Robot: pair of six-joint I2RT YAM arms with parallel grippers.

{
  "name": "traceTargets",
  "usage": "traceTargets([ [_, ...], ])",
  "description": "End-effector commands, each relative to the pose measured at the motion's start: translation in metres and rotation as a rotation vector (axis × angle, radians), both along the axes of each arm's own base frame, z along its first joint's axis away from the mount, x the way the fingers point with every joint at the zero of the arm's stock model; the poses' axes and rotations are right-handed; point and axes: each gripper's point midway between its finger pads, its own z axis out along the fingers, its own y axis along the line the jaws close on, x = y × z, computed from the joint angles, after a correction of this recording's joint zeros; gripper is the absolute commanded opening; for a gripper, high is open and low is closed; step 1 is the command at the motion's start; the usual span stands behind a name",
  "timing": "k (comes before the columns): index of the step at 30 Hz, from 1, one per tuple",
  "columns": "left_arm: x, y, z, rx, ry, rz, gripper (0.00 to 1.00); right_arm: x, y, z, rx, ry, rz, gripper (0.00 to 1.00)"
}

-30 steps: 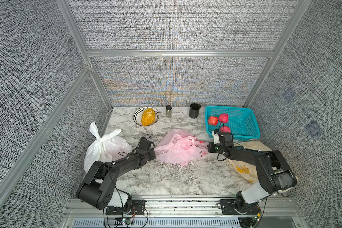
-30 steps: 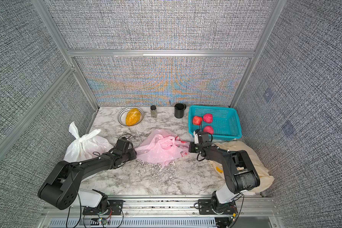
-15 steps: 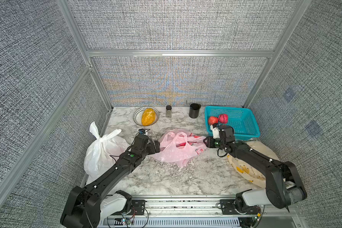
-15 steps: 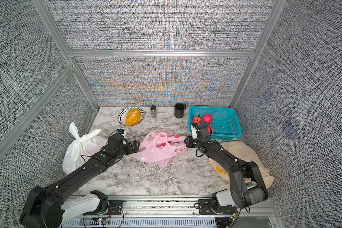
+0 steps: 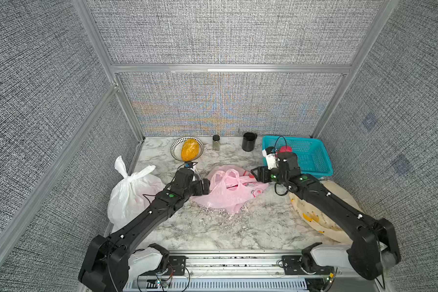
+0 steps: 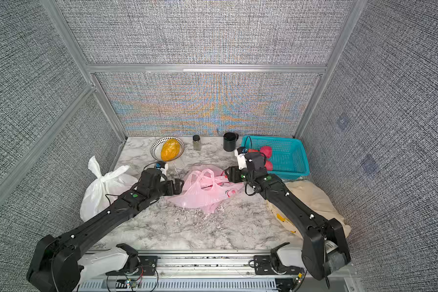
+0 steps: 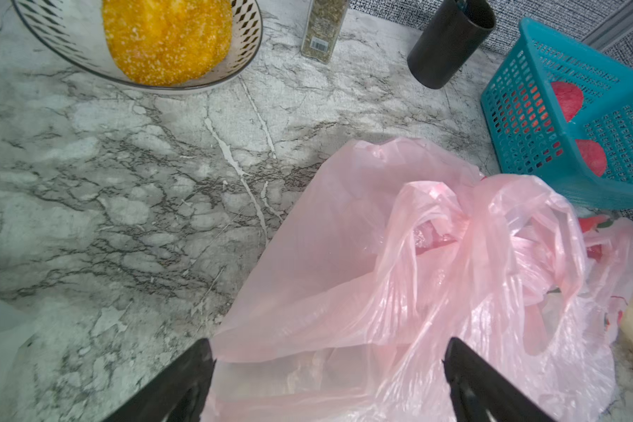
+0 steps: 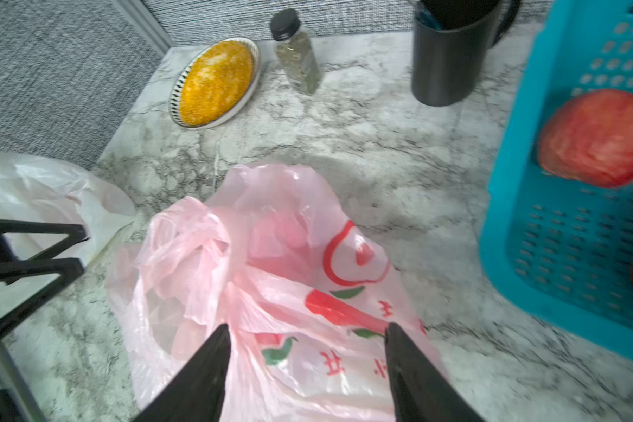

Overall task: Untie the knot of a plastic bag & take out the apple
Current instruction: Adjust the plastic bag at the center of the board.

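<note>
Far left in a top view, a knotted white bag (image 5: 132,192) slumps on the marble worktop (image 5: 213,227), out of the play. Next along, the left hand (image 5: 205,185) sits at the left edge of the pink plastic bag (image 5: 228,196), spread as wide as it goes and gripping nothing. Its wrist view shows film lying between the fingers, unpinched. Behind it, upper centre-left, a patterned bowl (image 5: 173,149) carries one yellow fruit (image 5: 189,151). The pink plastic bag lies centre frame, long axis running left to right from one hand to the other. Its handles stand up as loose loops, so the knot reads as undone to me. Now the crux: a reddish shape (image 7: 432,237), probably the apple, shows through the folds beneath those loops. In the right wrist view it lies straight ahead of the fingertips, so I'd call the right arm the better placed to reach in. Along the back edge stand a spice jar (image 5: 216,142) and a black cup (image 5: 249,141). The right hand (image 5: 254,174) hovers at the bag's upper-right edge, parted well apart and holding nothing. Behind it, the teal basket (image 5: 314,170) holds at least two red apples (image 6: 266,151). Lower right, a cream bag (image 5: 311,220) lies under the right arm.
</note>
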Motion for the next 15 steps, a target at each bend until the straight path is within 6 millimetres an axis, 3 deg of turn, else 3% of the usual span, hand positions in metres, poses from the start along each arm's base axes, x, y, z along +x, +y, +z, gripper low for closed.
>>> traceTargets([
  [1, 0.002, -0.01, 0.004, 0.015, -0.013, -0.047, 1.0, 0.0, 0.028, -0.008, -0.006, 0.023, 0.102, 0.69],
  [4, 0.002, -0.018, 0.006, 0.023, -0.018, -0.079, 1.0, 0.006, 0.047, -0.022, 0.0, 0.039, 0.155, 0.72],
  [10, 0.001, -0.027, 0.005, 0.034, -0.007, -0.117, 1.0, 0.011, 0.08, -0.025, 0.025, 0.031, 0.258, 0.75],
  [15, 0.003, -0.033, 0.002, 0.033, -0.001, -0.139, 1.0, 0.006, 0.094, -0.043, 0.006, 0.072, 0.304, 0.73],
])
